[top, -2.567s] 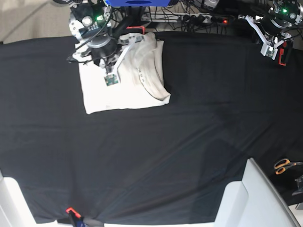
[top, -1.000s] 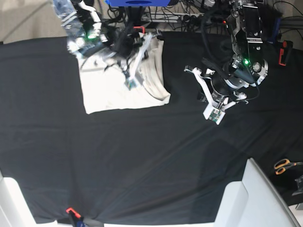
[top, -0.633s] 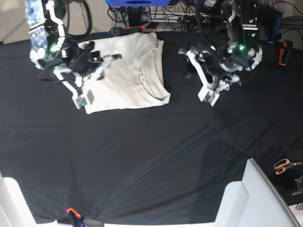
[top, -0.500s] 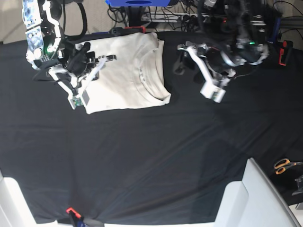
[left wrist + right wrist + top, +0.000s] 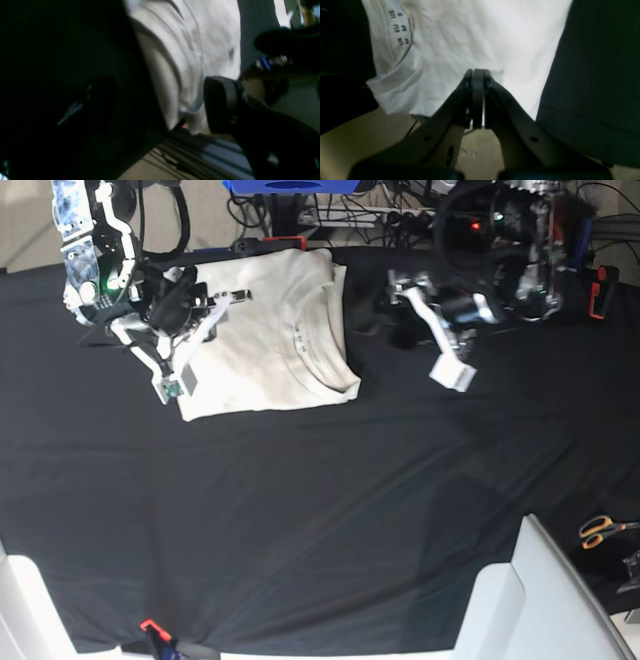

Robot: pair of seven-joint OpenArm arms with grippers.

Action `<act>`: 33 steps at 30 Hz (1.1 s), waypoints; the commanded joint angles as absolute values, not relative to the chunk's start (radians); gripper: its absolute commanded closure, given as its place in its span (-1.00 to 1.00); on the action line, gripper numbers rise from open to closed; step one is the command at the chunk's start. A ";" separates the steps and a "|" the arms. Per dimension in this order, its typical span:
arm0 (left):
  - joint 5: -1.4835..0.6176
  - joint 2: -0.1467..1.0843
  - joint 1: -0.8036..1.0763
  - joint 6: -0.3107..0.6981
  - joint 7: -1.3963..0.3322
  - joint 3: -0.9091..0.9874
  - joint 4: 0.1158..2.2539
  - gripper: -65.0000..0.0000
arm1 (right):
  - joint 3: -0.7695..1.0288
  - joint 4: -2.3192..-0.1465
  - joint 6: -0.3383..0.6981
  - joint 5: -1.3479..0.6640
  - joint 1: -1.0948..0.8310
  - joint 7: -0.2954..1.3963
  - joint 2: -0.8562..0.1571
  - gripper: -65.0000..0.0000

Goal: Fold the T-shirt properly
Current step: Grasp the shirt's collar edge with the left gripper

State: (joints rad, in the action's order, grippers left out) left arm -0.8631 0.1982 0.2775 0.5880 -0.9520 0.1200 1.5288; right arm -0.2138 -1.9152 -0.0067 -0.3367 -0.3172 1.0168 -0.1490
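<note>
Where the neck of the folded T-shirt [image 5: 475, 42] is seen, upper left of the right-wrist frame, "UK EU US M M S" is printed. The right gripper [image 5: 477, 97] is pressed together above it; the left gripper [image 5: 160, 100] is spread beside its edge.

The T-shirt [image 5: 275, 330], plain cream cotton, lies folded into a flat, roughly rectangular packet on the black desk [image 5: 330, 510] near its far edge, neck opening and small dark printed size label facing up, its right side showing stacked folded edges.
</note>
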 commanded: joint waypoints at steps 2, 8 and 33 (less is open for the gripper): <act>-0.880 0.205 0.248 0.622 -0.941 0.099 1.495 -0.63 | -0.213 -1.931 -0.004 -0.341 -0.326 0.975 -0.151 1.00; -0.881 0.176 0.202 0.653 -0.941 0.081 1.374 -0.62 | -0.213 -1.925 -0.004 -0.341 -0.334 0.958 -0.162 1.00; -0.816 0.068 0.039 0.654 -0.783 -0.154 1.107 -0.22 | -0.203 -1.925 -0.004 -0.341 -0.334 0.943 -0.166 1.00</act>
State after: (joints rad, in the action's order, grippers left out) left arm -0.8074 0.0696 0.0486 0.6498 -0.7864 -0.1524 1.0973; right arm -0.2085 -1.9099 -0.0067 -0.3370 -0.3389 0.9627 -0.1623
